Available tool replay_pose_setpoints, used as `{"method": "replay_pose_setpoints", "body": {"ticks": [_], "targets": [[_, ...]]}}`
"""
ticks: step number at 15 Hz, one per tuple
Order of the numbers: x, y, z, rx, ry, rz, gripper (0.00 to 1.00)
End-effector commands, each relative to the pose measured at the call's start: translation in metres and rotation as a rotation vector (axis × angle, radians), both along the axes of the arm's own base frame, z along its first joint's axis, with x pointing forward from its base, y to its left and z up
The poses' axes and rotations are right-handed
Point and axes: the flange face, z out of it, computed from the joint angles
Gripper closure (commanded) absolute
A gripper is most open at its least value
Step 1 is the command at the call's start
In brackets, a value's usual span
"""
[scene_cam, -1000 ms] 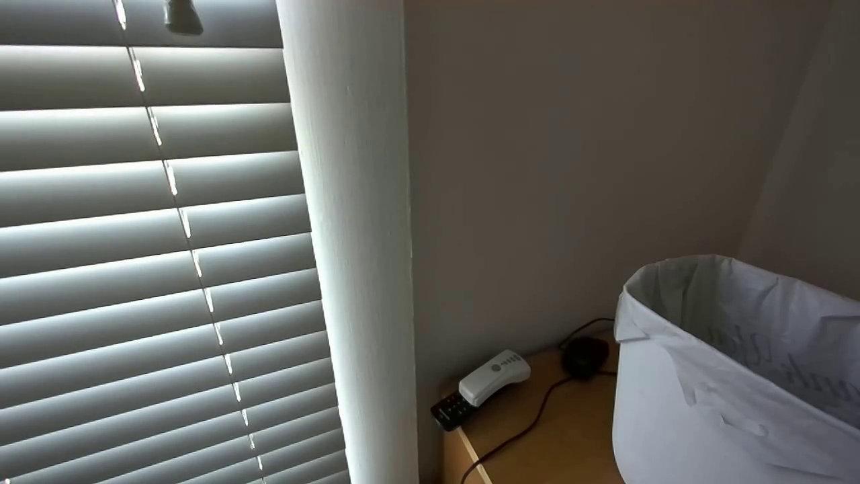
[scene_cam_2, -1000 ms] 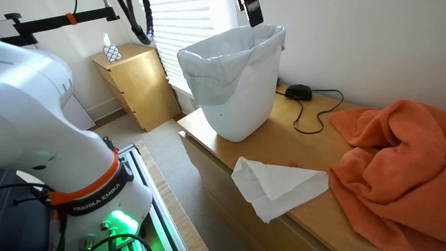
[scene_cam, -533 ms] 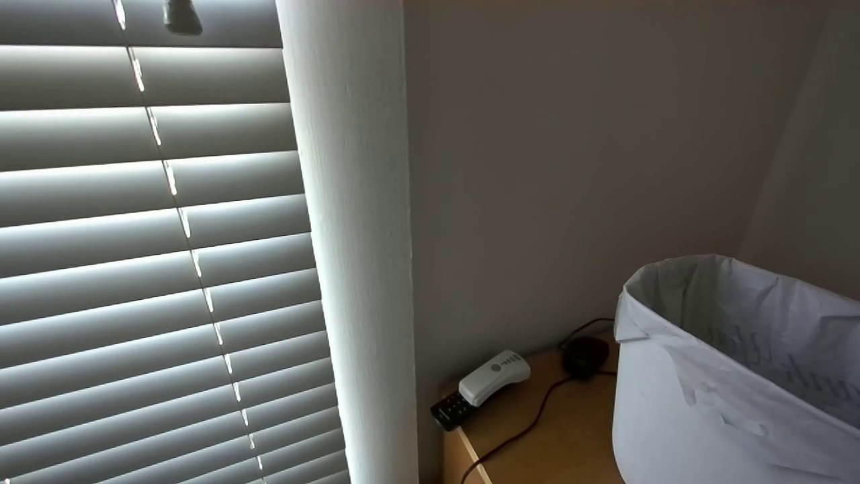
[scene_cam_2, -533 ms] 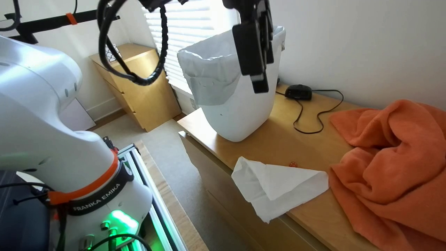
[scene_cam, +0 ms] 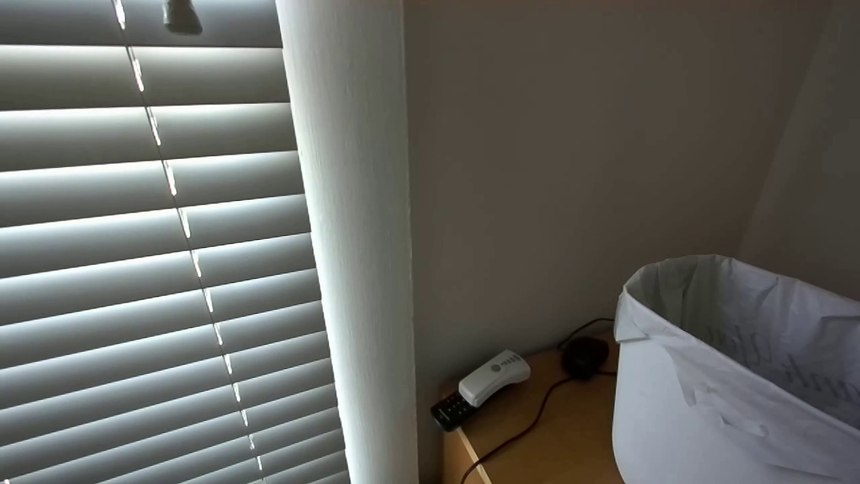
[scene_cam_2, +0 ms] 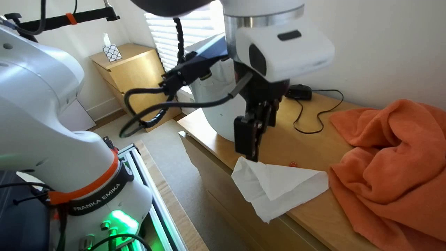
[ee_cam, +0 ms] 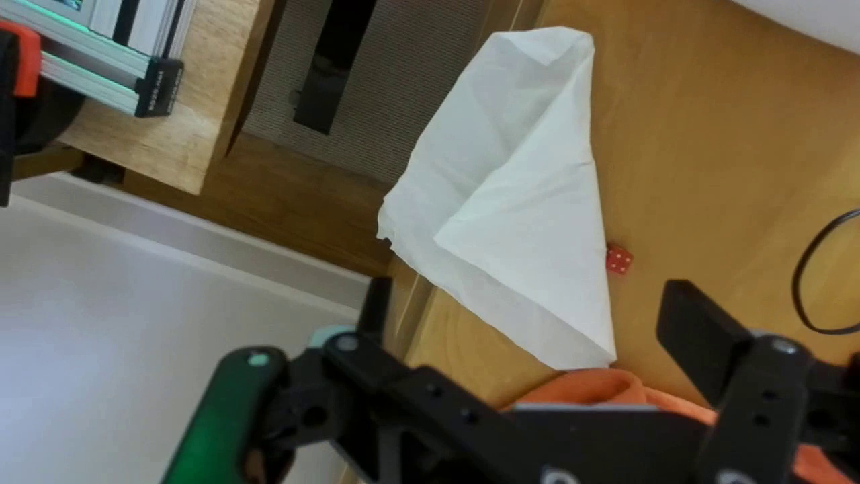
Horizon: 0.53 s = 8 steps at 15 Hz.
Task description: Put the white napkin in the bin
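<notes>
The white napkin [scene_cam_2: 284, 184] lies folded on the wooden dresser top in an exterior view, part of it hanging over the front edge. In the wrist view the napkin [ee_cam: 524, 208] lies ahead of the fingers. My gripper [scene_cam_2: 251, 139] is above the napkin's end nearer the bin, apart from it as far as I can tell. In the wrist view my gripper [ee_cam: 531, 306] is open, its fingers wide apart with nothing held. The white bin [scene_cam_2: 217, 111] with its bag liner stands behind the gripper, partly hidden by the arm. The bin [scene_cam: 678, 403] shows in both exterior views.
An orange cloth [scene_cam_2: 393, 164] lies beside the napkin. A small red die [ee_cam: 619, 259] sits at the napkin's edge. A black device [scene_cam_2: 298, 92] with a cable lies near the wall. Two remotes [scene_cam: 494, 376] lie behind the bin. A gap separates dresser and robot table.
The arm has come down into view. The gripper has dropped from above the bin to low over the dresser, near the napkin. The napkin and bin have not moved.
</notes>
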Motion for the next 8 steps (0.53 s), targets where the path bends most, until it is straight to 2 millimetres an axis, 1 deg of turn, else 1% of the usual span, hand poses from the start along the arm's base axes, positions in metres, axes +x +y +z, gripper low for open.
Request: {"method": "replay_pose_setpoints", "body": {"ticks": [1,4,8], "targets": [[-0.007,-0.017,-0.041,0.059,0.042,-0.063,0.00],[-0.011,-0.026,-0.063,0.126,0.047,-0.082,0.00],[-0.013,-0.038,-0.082,0.227,0.004,-0.059,0.00]]}}
